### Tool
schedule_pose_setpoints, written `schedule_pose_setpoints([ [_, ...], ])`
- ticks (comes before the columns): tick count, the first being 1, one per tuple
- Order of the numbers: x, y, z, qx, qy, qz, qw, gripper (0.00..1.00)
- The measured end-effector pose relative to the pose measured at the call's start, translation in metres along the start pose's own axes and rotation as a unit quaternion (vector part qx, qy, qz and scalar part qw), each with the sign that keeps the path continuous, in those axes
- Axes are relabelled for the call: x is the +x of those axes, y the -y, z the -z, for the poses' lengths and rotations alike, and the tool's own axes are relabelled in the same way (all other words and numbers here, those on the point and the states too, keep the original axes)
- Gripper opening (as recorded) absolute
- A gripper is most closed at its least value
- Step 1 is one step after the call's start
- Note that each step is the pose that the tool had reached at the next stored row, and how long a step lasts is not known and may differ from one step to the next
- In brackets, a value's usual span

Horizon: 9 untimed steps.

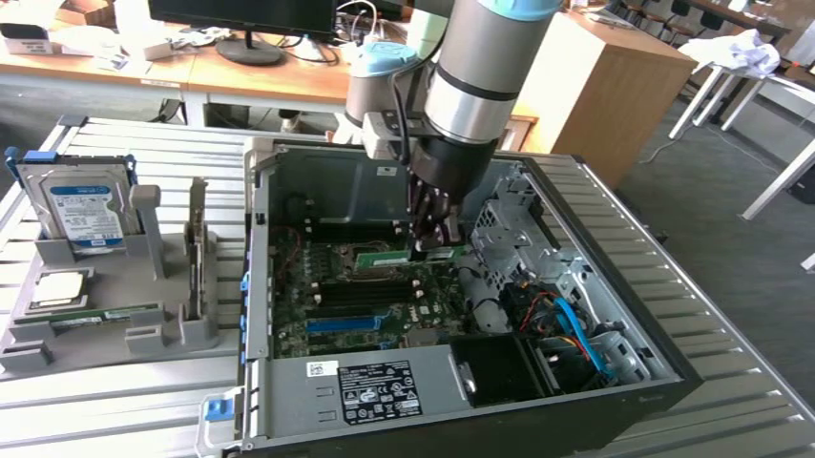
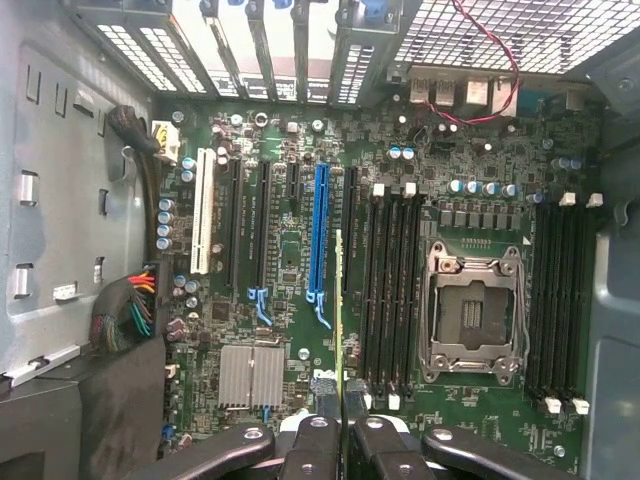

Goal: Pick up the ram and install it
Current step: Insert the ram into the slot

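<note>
The gripper is clamping the ram edge-on inside the case — hanging above the board. The ram is seemingly hovering just beside the black slots, not yet seated.

My ribbed metal bench stands on grey carpet. Desk with monitor at eleven o'clock, wooden cabinet at one, white table at two.
</note>
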<state>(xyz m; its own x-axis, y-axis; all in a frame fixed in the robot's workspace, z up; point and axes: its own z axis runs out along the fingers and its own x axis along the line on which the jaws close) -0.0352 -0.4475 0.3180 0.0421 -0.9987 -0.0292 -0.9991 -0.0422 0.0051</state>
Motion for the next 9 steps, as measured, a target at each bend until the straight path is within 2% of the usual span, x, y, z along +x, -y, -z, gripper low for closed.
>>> schedule_pose_setpoints([
  [9, 0.0001, 0.0, -0.0025, 0.0, 0.0, 0.0, 1.0, 0.13],
])
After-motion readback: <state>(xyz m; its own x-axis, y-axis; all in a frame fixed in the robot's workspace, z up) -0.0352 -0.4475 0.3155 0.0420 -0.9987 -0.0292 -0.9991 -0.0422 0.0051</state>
